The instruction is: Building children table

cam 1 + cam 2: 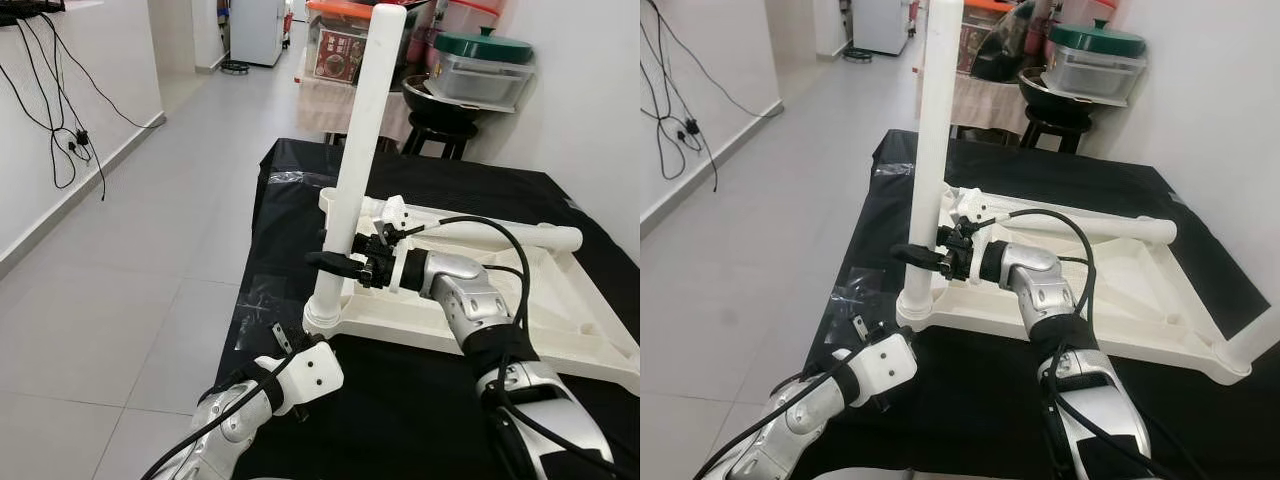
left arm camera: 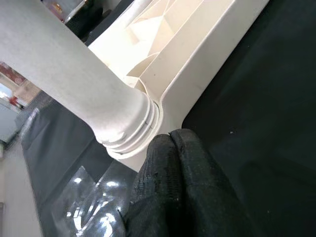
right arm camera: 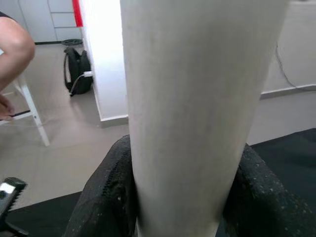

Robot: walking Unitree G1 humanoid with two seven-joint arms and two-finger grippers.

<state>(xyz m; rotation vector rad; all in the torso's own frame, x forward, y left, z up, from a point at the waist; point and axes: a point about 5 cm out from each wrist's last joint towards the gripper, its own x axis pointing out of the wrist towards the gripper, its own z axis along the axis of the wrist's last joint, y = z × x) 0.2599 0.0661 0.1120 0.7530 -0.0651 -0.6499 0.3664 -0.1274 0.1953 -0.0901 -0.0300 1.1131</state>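
Left pincer [image 1: 290,400]: low at the near-left corner of the tabletop, fingers [image 2: 173,173] pressed together with nothing between them, tips just beside the leg's collar; judged to be bracing or waiting there.
Cloth [image 1: 400,420]: black cover over the surface, keeping the white parts easy to see.
Plastic wrap [image 1: 262,295]: clear sheet lying on the cloth left of the tabletop, likely packaging.
Leg [image 1: 362,150]: white tube standing upright in the near-left corner socket; judged seated or being seated there.
Right pincer [image 1: 340,263]: clenched around the leg low on its shaft, one finger [image 3: 106,197] on each side, probably to hold it plumb while it is pushed or twisted home.
Tabletop [image 1: 560,330]: white panel lying underside up on the cloth, ribs exposed so that the sockets face up.
Third leg [image 1: 500,236]: lies flat across the tabletop's far side, not yet fitted.
Stage: two legs upright; others appear outstanding.
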